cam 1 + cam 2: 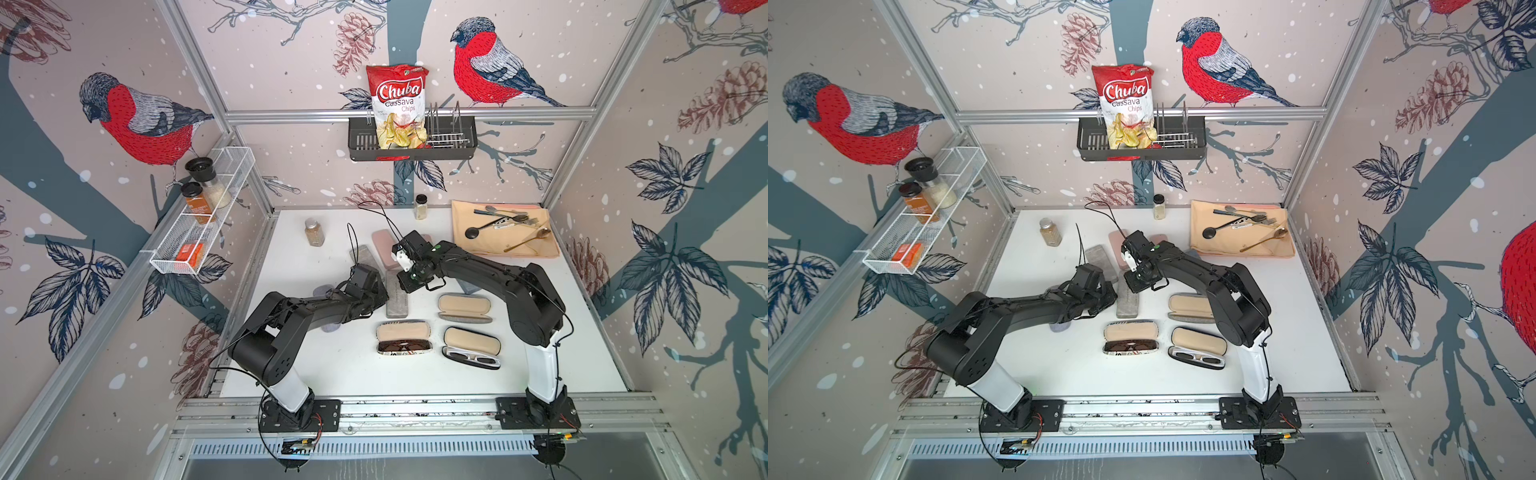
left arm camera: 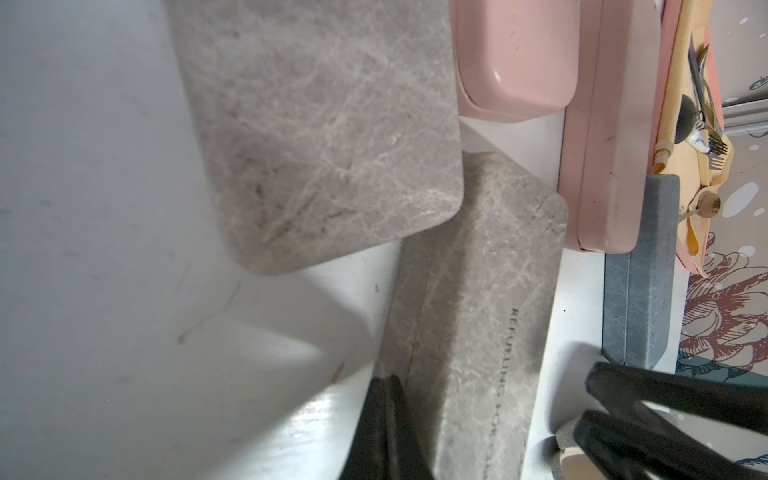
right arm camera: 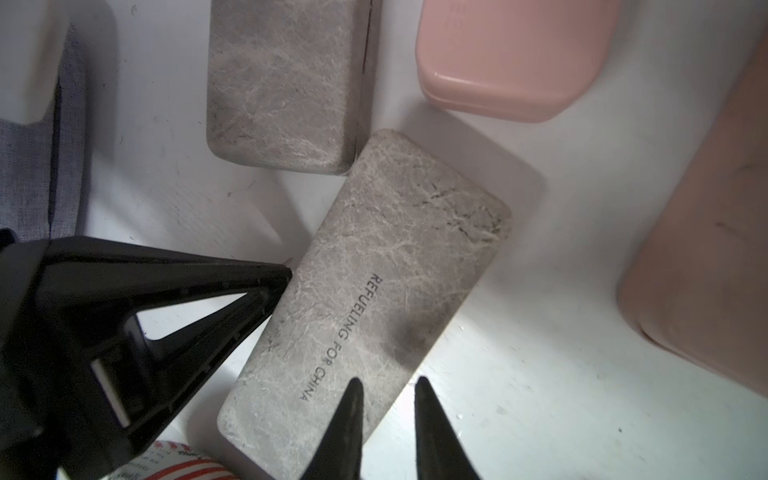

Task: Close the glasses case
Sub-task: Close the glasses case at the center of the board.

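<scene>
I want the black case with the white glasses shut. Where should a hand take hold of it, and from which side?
Take the lid at the middle of its free long edge, the one away from the white glasses. Come from above on the far side: the lid lies open, lining up, hinged beside the glasses, so it should fold over them.

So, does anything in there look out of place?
A bag of chips stands in the dish rack on the back wall, an odd spot. Near the front, the sunglasses case, white-glasses case and an empty case lie open.
</scene>
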`<state>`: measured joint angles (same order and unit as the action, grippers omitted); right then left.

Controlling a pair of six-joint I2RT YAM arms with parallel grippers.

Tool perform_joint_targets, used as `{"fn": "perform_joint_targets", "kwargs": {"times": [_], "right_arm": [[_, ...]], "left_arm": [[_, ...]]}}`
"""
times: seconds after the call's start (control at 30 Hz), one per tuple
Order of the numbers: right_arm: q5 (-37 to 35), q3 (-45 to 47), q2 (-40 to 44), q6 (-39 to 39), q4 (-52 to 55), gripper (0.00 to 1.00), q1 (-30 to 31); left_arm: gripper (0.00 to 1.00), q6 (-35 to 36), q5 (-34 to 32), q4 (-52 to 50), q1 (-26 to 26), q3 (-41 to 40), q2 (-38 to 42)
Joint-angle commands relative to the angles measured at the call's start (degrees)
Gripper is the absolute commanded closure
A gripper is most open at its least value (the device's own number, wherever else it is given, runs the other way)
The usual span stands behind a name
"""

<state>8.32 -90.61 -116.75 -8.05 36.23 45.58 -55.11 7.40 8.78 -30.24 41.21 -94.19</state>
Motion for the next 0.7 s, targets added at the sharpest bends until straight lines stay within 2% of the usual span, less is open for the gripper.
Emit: {"fn": "perform_joint_targets", "kwargs": {"times": [0.0, 0.4, 0.67], "right_arm": [[0.79, -0.10, -0.04, -0.50, -0.72, 0.75, 0.07], [-2.43, 2.13, 4.12, -2.13, -1.95, 0.75, -0.58], [-3.61, 6.45, 8.65, -2.94, -1.69, 0.63, -0.24]], "left_arm": [[1.00, 0.36, 0.42, 1.55, 0.01, -0.09, 0.19], [1.00, 1.43, 0.98, 0.63, 0.01, 3.08, 0.64], [1.00, 2.38, -3.09, -4.56, 0.01, 5.55, 5.15]]}}
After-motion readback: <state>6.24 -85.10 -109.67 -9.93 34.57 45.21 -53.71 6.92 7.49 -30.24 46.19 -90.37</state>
